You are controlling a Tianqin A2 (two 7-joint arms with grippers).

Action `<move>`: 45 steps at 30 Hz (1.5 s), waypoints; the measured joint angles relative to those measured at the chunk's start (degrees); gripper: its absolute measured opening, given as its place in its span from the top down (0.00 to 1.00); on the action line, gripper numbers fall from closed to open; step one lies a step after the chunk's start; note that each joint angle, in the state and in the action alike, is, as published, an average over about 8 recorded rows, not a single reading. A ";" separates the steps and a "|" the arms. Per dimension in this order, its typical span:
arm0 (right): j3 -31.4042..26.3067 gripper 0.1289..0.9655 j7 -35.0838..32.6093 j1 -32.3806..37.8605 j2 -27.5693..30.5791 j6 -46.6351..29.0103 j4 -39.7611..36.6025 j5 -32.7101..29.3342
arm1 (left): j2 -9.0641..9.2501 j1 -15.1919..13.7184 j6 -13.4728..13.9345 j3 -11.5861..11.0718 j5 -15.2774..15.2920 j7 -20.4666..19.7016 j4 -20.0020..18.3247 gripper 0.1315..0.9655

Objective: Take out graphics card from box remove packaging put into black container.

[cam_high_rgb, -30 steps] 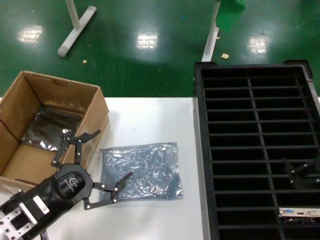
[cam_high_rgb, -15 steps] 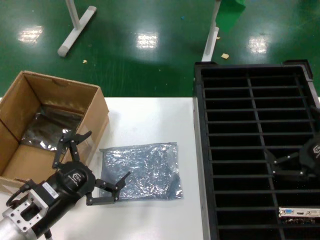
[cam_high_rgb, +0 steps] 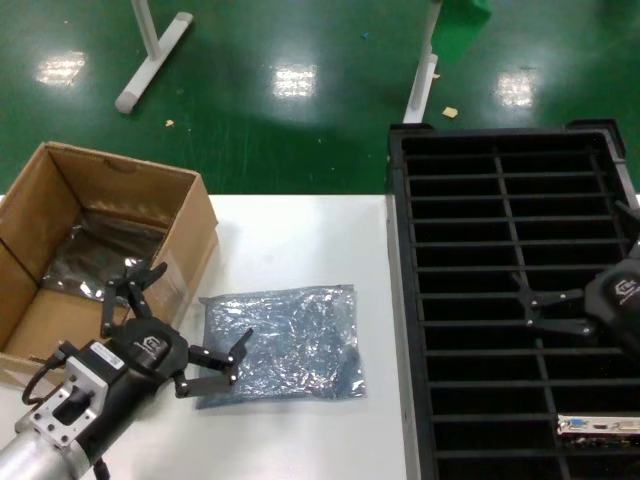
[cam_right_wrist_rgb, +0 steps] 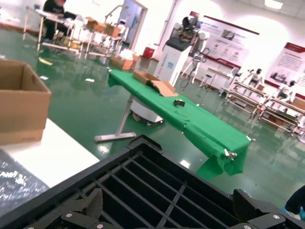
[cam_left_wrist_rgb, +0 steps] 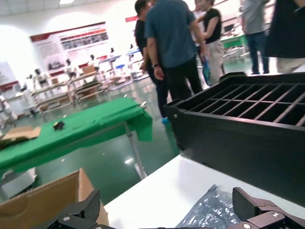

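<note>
The graphics card [cam_high_rgb: 598, 426], with its silver bracket and blue connector, lies in a near slot of the black container [cam_high_rgb: 400, 300] on the right. The empty grey packaging bag [cam_high_rgb: 285, 340] lies flat on the white table. The open cardboard box [cam_high_rgb: 110, 180] stands at the left with another dark bag [cam_high_rgb: 100, 255] inside. My left gripper [cam_high_rgb: 197, 302] is open and empty, low between the box and the bag; its wrist view [cam_left_wrist_rgb: 167, 205] shows the bag [cam_left_wrist_rgb: 214, 214] by one finger. My right gripper [cam_high_rgb: 575, 262] is open and empty above the container's right column [cam_right_wrist_rgb: 167, 205].
The white table [cam_high_rgb: 300, 230] runs between the box and the container. The green floor with white stand legs [cam_high_rgb: 150, 60] lies beyond. The left wrist view shows the container's wall [cam_left_wrist_rgb: 248, 124] and people standing behind it.
My right gripper has come up from the near right edge to above the container's middle rows. My left gripper has moved slightly away from me, still open.
</note>
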 joint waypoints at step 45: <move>-7.69 0.00 -15.54 -0.42 -3.92 25.68 -13.93 31.53 | 5.54 2.75 -30.96 3.86 13.33 -28.28 -10.54 0.00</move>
